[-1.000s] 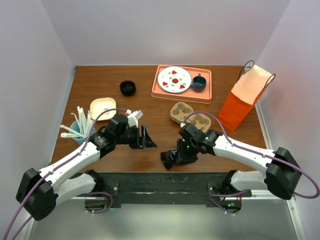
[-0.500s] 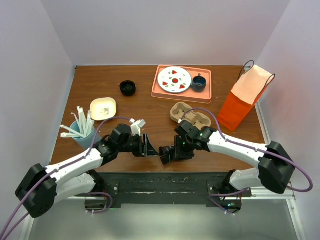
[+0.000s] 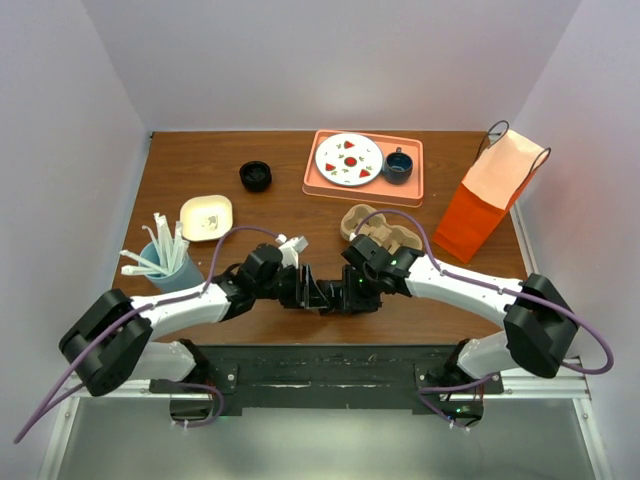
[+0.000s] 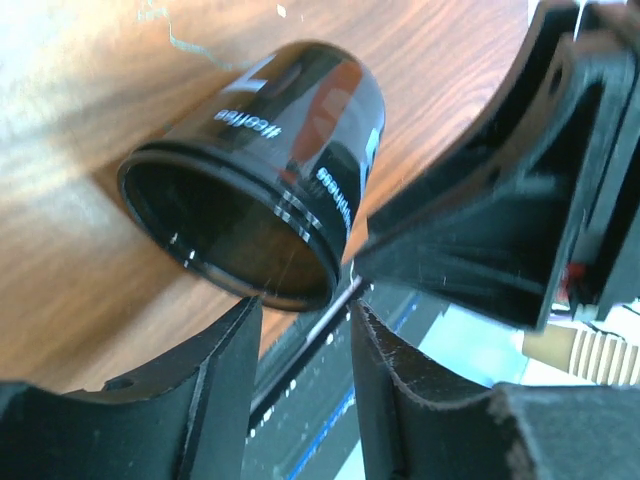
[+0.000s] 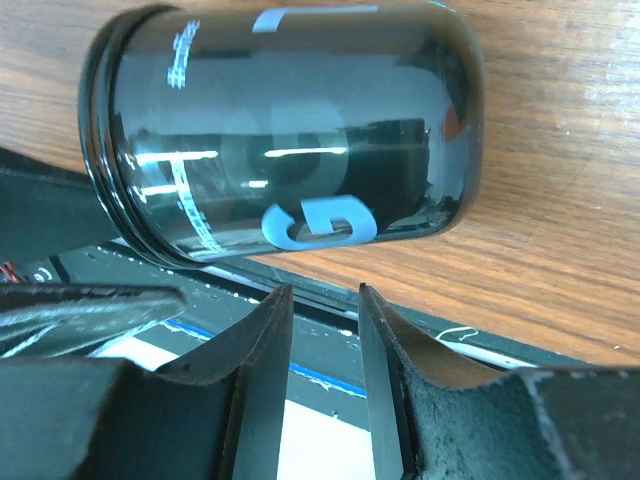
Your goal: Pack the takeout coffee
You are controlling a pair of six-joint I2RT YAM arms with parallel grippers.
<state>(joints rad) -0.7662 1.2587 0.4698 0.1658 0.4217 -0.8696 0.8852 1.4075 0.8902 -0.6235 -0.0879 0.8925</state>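
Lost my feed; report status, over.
Left claw, right claw narrowly open, empty. Takeout coffee lying on its side between them. Nothing else in the way.

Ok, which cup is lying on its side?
The glossy black coffee, printed side up. The blue mug and the utensil cup both stand upright.

Dark glossy disposable cup (image 5: 280,140) on its side on brown wooden table (image 3: 200,170), near edge, between left pincer (image 4: 305,305) and right pincer (image 5: 325,292); moulded-pulp cup carrier (image 3: 358,222) behind.
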